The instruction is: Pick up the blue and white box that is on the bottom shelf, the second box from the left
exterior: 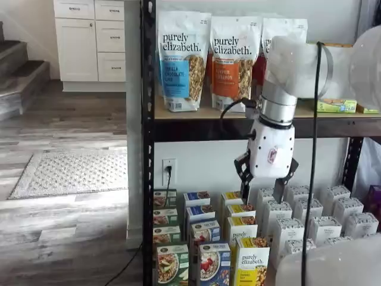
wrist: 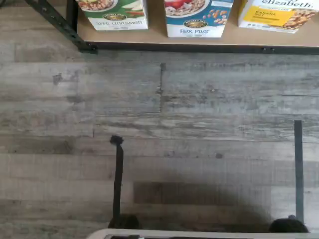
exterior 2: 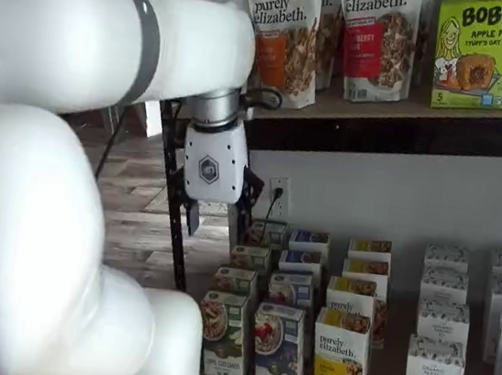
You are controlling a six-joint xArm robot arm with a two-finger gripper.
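The blue and white box [wrist: 197, 17] stands upright in the front row of the bottom shelf [wrist: 199, 48], between a green-trimmed box and a yellow one. Both shelf views show it [exterior: 213, 262] [exterior 2: 278, 348], with more blue boxes lined up behind it. My gripper [exterior: 262, 193] hangs in front of the rack, above the box rows and below the wood-board tier. Its two black fingers [exterior: 244, 182] stand apart with a clear gap and nothing between them. In a shelf view the gripper [exterior 2: 219, 220] sits left of and higher than the box.
The green-trimmed box [exterior: 168, 265] and the yellow purely elizabeth box [exterior: 253, 262] flank the blue one. Rows of white boxes [exterior: 321, 226] fill the shelf's right side. Tall granola bags [exterior: 183, 59] stand on the tier above. A black rack post [exterior: 147, 149] rises at the left, on grey wood flooring [wrist: 159, 124].
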